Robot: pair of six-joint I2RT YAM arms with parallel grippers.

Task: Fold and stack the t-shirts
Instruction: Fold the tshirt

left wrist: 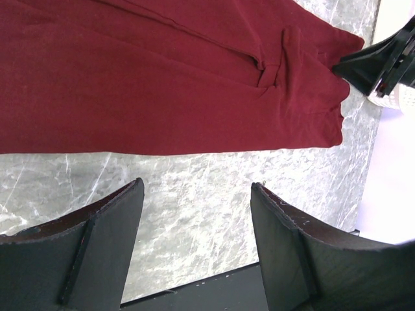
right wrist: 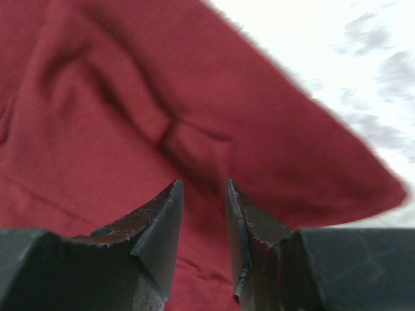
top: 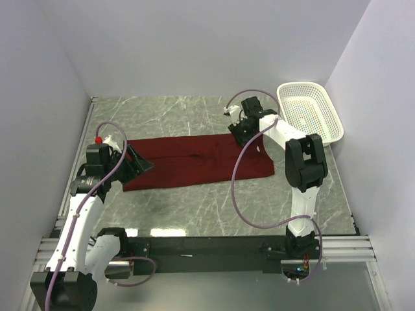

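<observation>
The t-shirt (top: 194,162) lies on the table (top: 194,210), basket (top: 312,116) behind its right end.

The t-shirt (top: 194,162) is soft maroon cloth, matt, with stitched hems. The table (top: 194,210) under it looks like grey veined stone, polished enough to catch the light. The basket (top: 310,111) is white perforated plastic, faintly glossy. The left gripper (left wrist: 196,189) has matt black fingers (left wrist: 107,246), scuffed along the edges.

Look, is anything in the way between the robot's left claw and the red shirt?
No, nothing visible. The left gripper is open, a little short of the maroon t-shirt. Only a strip of bare marble table lies between its fingertips and the shirt's edge.
</observation>
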